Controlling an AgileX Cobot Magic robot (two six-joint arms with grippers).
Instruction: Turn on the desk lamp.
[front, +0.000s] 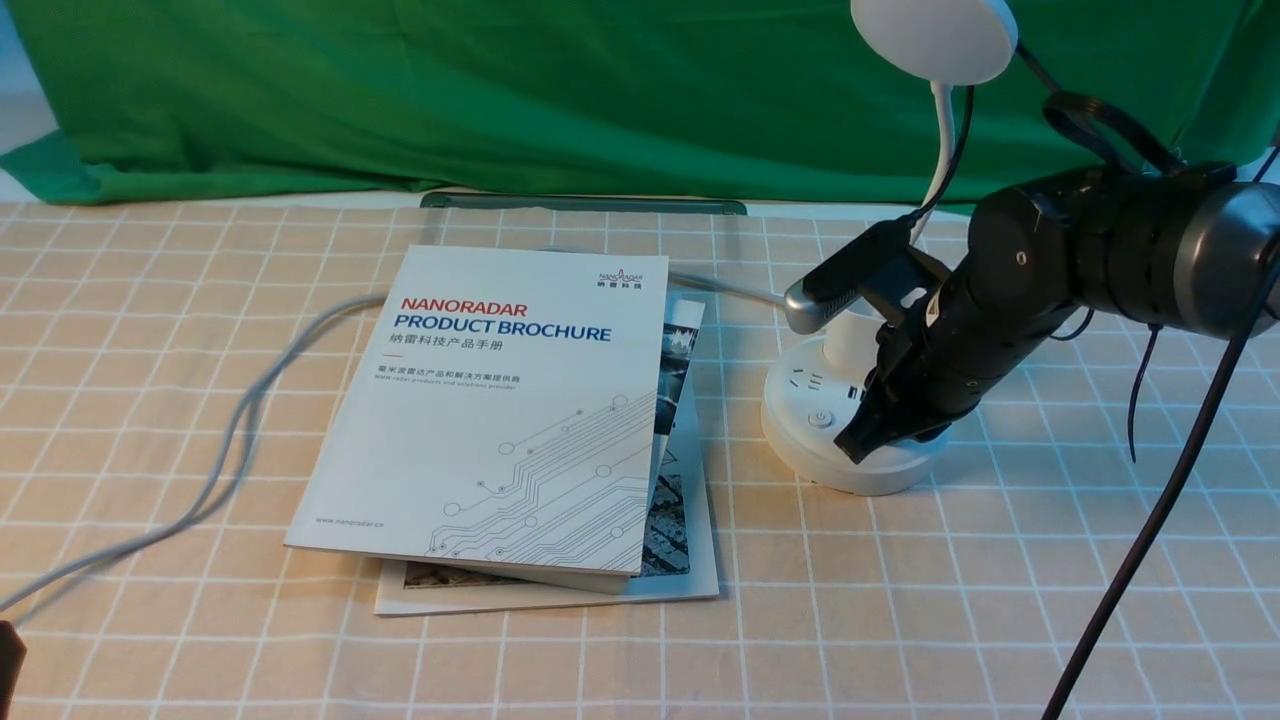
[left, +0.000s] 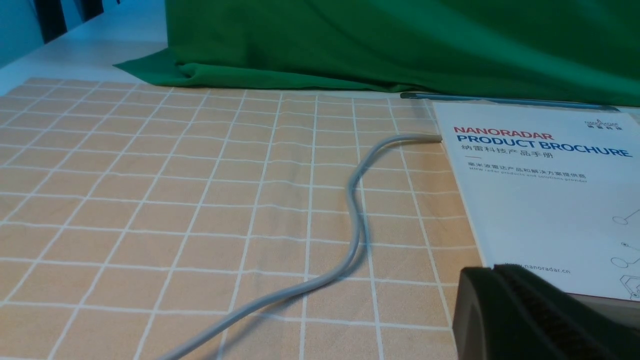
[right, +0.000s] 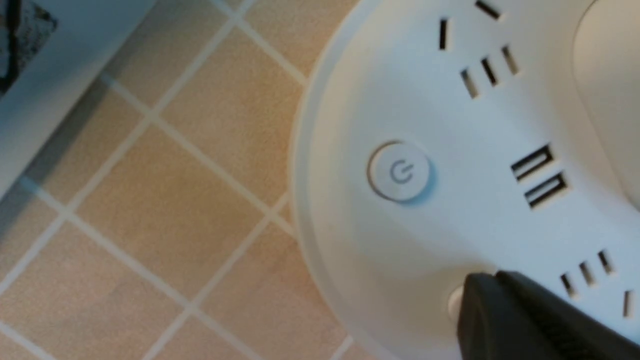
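Observation:
The white desk lamp (front: 838, 440) stands at the right of the table, its disc head (front: 935, 38) up at the top on a thin bent neck. Its round base (right: 400, 260) carries sockets and a power button (right: 400, 171). My right gripper (front: 858, 443) is shut, its tip down on the base over a second button (right: 455, 301), which is mostly hidden under it in the right wrist view (right: 492, 280). My left gripper (left: 492, 272) is shut and empty, raised out to the left of the brochure; in the front view only its dark edge (front: 8, 650) shows.
A white brochure (front: 510, 400) lies on a second booklet (front: 690, 560) mid-table, left of the lamp. A grey cable (front: 230, 430) runs from under it to the left edge. A green cloth (front: 500, 90) hangs behind. A black cable (front: 1160, 500) hangs from the right arm.

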